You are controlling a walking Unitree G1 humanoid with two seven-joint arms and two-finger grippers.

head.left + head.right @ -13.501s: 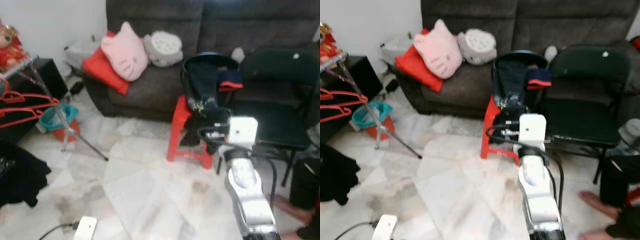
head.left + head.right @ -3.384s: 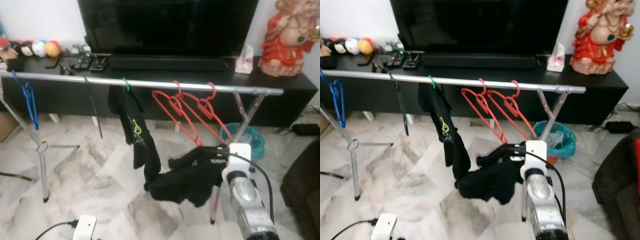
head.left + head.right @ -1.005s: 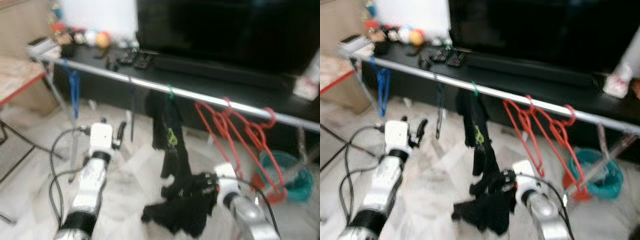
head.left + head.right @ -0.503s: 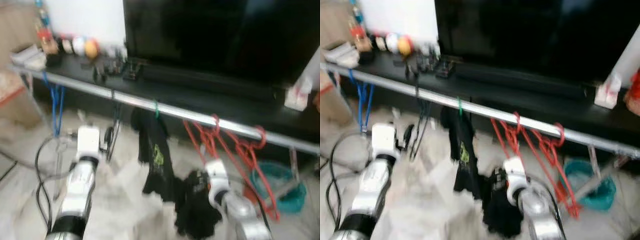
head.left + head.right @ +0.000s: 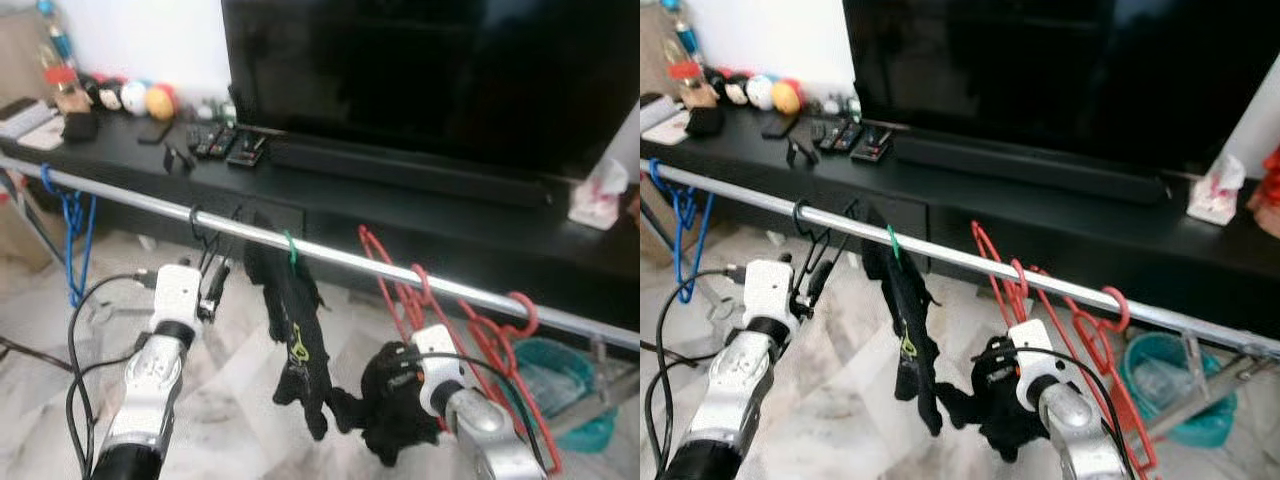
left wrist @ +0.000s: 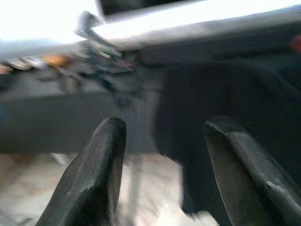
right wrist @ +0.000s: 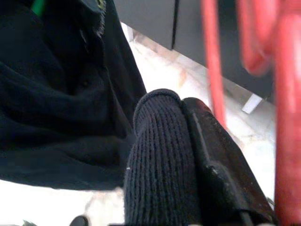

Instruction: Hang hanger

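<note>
Right gripper is clamped on a black garment, just below the rail.

Head views: green hanger hangs left of it, red hangers right beside. Left wrist: left gripper spread wide. Right wrist: ribbed cuff pinched.

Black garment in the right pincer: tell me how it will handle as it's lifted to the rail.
Probably floppy: the black garment sags in folds below the right pincer. Likely light, pinched by one ribbed edge. It may snag the red hangers beside it.
</note>
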